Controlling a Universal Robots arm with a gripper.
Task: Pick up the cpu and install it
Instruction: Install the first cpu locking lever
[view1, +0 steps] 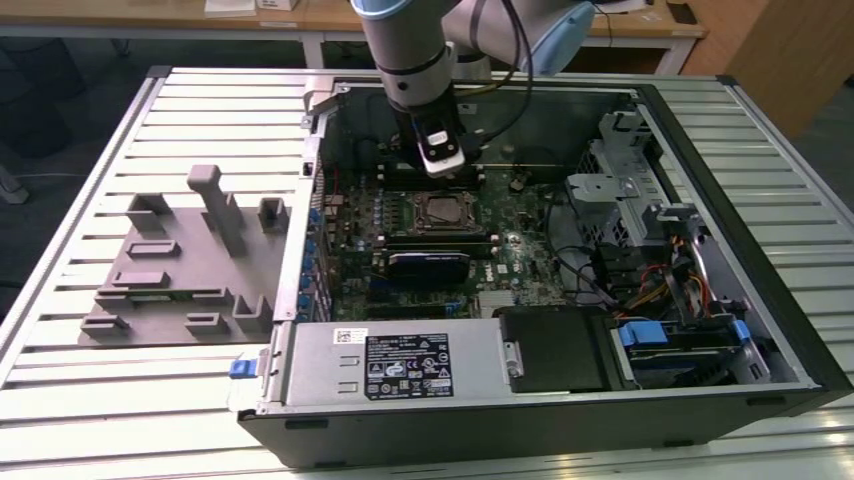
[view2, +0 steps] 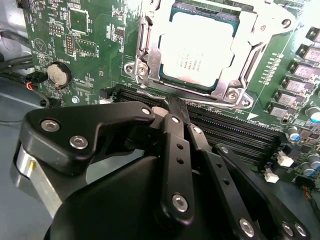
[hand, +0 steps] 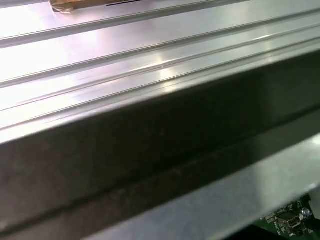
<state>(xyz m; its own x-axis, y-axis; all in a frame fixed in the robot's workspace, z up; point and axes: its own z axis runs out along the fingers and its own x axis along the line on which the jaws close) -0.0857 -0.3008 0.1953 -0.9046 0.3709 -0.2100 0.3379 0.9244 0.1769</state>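
The cpu (view2: 196, 50) sits flat in its socket (view2: 235, 92) just ahead of the gripper (view2: 175, 107), whose jaws are closed, empty.

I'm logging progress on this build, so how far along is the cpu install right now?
Done, by the look of it: the cpu already lies flat inside the socket frame on the motherboard, silvery top up. In hand: nothing that I can see; in the second wrist view the hand is beside the socket, apart from the chip. Left: whether the frame is latched down can't be told from here.
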